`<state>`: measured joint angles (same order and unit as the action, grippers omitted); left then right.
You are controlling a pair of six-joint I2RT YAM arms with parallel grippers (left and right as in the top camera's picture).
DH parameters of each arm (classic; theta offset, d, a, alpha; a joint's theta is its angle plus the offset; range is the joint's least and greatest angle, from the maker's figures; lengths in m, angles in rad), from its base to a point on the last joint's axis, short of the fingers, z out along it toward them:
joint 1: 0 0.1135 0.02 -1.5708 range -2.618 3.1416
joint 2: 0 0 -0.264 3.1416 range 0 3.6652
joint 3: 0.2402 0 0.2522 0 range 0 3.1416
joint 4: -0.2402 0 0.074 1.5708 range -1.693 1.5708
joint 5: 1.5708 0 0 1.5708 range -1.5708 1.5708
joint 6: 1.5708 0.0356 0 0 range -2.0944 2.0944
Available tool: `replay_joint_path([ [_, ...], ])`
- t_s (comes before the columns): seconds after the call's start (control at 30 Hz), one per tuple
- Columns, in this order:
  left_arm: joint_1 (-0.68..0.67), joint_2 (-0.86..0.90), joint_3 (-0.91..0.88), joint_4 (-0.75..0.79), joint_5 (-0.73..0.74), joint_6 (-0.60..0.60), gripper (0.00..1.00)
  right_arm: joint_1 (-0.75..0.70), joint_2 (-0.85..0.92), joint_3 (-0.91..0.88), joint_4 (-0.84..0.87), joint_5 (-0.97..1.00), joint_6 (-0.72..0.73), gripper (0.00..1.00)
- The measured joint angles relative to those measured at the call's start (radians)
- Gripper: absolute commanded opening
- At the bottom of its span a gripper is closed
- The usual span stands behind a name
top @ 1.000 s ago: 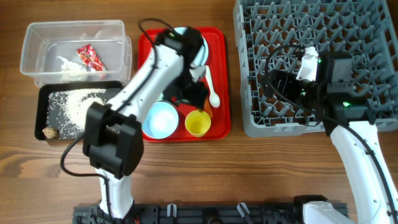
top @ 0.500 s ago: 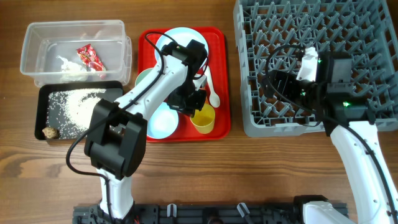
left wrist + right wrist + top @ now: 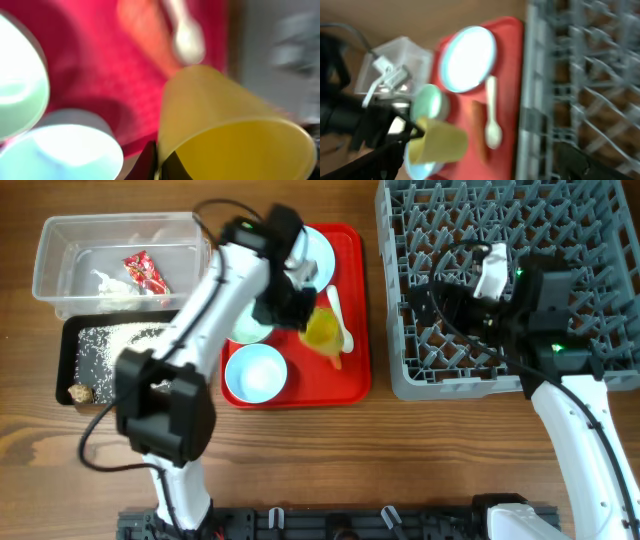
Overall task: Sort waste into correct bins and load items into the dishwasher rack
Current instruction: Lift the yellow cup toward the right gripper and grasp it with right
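Note:
My left gripper [image 3: 303,318] [image 3: 159,161] is shut on the rim of the small yellow cup [image 3: 322,330] [image 3: 235,125], which hangs tilted above the red tray [image 3: 355,380]. Under it lie the white spoon [image 3: 338,310] [image 3: 186,36] and the orange carrot [image 3: 334,358] [image 3: 479,131]. The pale blue plate [image 3: 312,242], a mint bowl [image 3: 246,328] and a blue bowl [image 3: 256,372] rest on the tray. My right gripper [image 3: 432,308] [image 3: 480,170] hovers open and empty over the grey dishwasher rack [image 3: 560,220].
A clear tub [image 3: 60,240] at the back left holds a red wrapper [image 3: 146,275] and a white tissue [image 3: 108,285]. In front of it a black tray [image 3: 70,340] carries rice [image 3: 115,350] and a brown lump [image 3: 79,393].
My left gripper shut on the yellow cup's rim and raised it off the tray's front, carrying it toward the back. The right arm shifted only slightly.

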<state>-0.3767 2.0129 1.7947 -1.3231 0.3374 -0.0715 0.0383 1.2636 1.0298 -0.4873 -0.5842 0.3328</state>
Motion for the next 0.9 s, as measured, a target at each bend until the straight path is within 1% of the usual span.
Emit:
replay_joint_path([
  [0.17,0.098,-0.031,0.055,0.143,0.417,0.114,0.04,0.0,-0.002,0.0,0.191,-0.204,-0.013,1.0],
  [0.27,0.131,-0.034,0.057,0.222,0.639,0.145,0.04,0.0,-0.002,0.0,0.249,-0.288,-0.044,1.0],
  [0.4,0.151,-0.034,0.057,0.297,0.894,0.165,0.04,0.0,-0.002,0.0,0.291,-0.386,-0.116,1.0],
  [0.5,0.154,-0.034,0.057,0.33,1.03,0.172,0.04,0.0,-0.002,0.0,0.314,-0.456,-0.172,1.0],
  [0.63,0.153,-0.034,0.057,0.34,1.134,0.166,0.04,0.0,-0.002,0.0,0.392,-0.552,-0.224,1.0],
  [0.73,0.149,-0.034,0.057,0.34,1.166,0.155,0.04,0.0,-0.003,0.0,0.449,-0.607,-0.242,1.0],
  [0.9,0.113,-0.034,0.057,0.34,1.197,0.137,0.04,0.007,-0.005,0.0,0.497,-0.638,-0.253,1.0],
])
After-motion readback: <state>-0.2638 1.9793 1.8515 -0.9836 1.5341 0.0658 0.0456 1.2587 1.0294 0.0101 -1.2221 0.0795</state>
